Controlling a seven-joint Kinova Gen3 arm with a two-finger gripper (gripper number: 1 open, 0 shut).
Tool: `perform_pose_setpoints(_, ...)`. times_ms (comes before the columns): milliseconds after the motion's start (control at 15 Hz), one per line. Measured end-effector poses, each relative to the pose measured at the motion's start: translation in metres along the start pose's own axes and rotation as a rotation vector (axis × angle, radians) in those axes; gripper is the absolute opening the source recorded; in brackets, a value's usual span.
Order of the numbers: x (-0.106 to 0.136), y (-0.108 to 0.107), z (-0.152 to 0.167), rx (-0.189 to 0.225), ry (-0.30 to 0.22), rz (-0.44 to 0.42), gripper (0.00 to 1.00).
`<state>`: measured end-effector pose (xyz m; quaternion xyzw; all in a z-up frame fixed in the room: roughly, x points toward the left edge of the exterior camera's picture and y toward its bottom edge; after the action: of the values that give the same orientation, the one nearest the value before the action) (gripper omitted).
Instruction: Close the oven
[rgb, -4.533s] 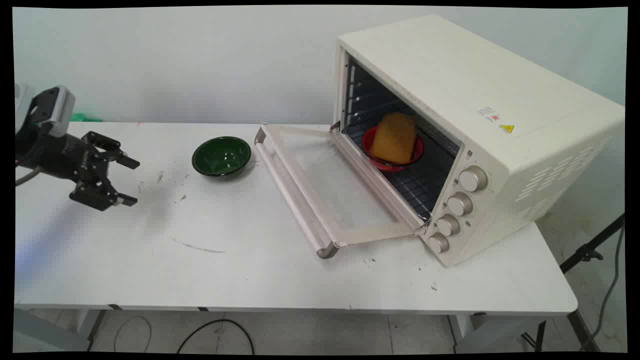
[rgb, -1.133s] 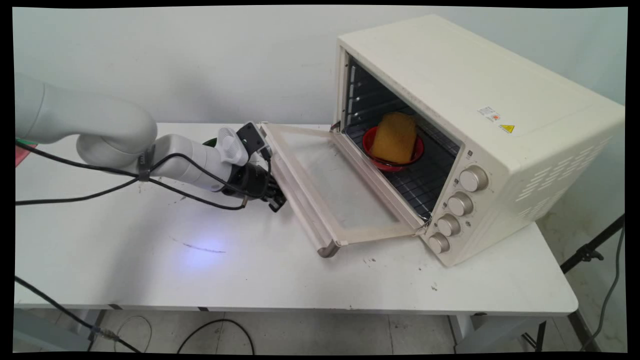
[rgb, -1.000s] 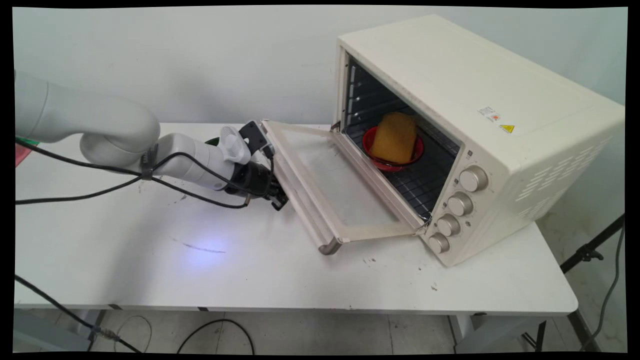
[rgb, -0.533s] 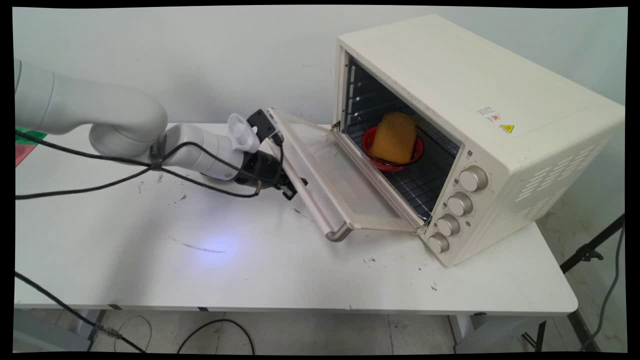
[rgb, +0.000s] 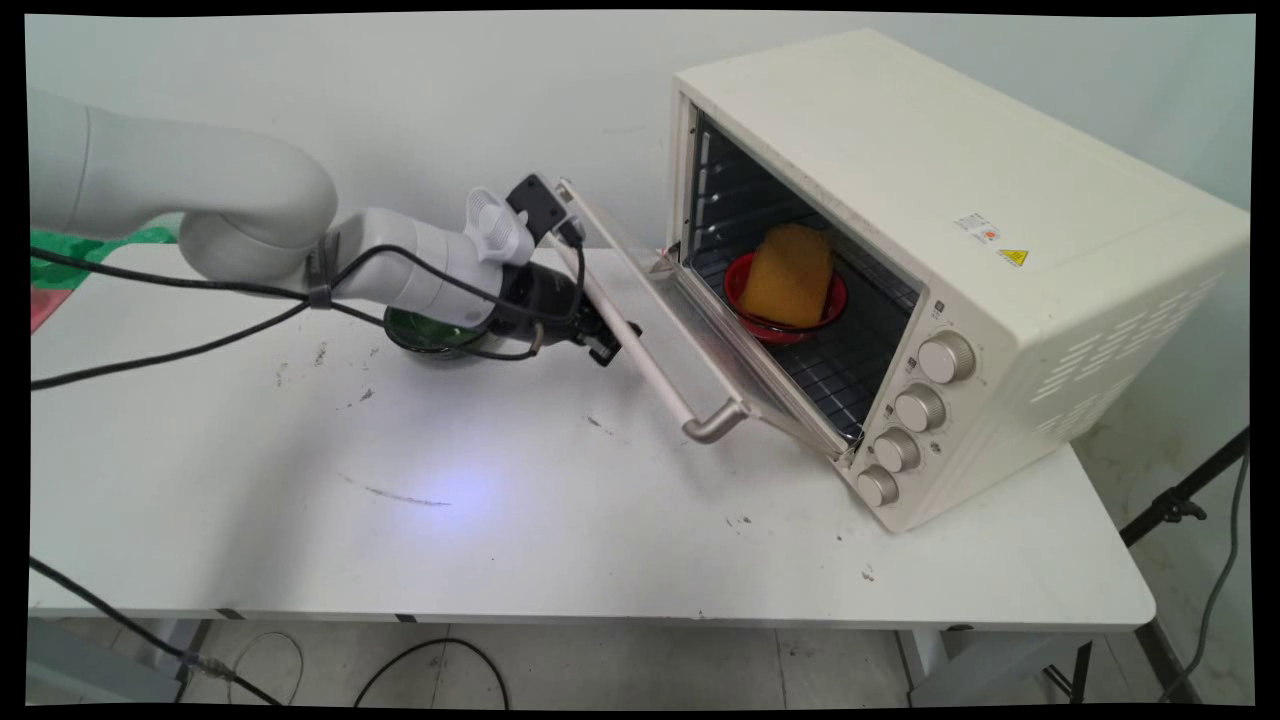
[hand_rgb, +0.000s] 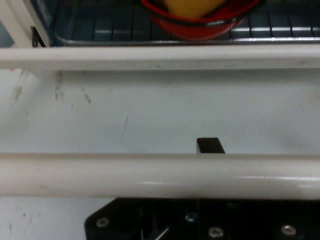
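Oven door handle (rgb: 640, 360) pressed against pincer (rgb: 600, 345) front, bar lying straight across it, so door (rgb: 700, 340) sits propped, tilted partway between flat and shut. Pincer stands shut, not clamped on bar. Beyond pincer, past door: oven (rgb: 900, 180), red bowl (rgb: 780, 330) with yellow block (rgb: 790, 272) on rack. Behind pincer, under wrist: green bowl (rgb: 420, 335) on table (rgb: 500, 540).

A half-raised oven door (rgb: 655, 330) (tilted, mid-frame) leaves the oven mouth open; bare table (rgb: 500, 520) lies open across the lower left.
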<state>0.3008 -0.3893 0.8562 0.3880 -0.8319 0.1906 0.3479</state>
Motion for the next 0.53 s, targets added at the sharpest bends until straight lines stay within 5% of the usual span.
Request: perform_pose_setpoints(533,0.036,0.004,-0.009,-0.009,0.069,-0.008,0.00)
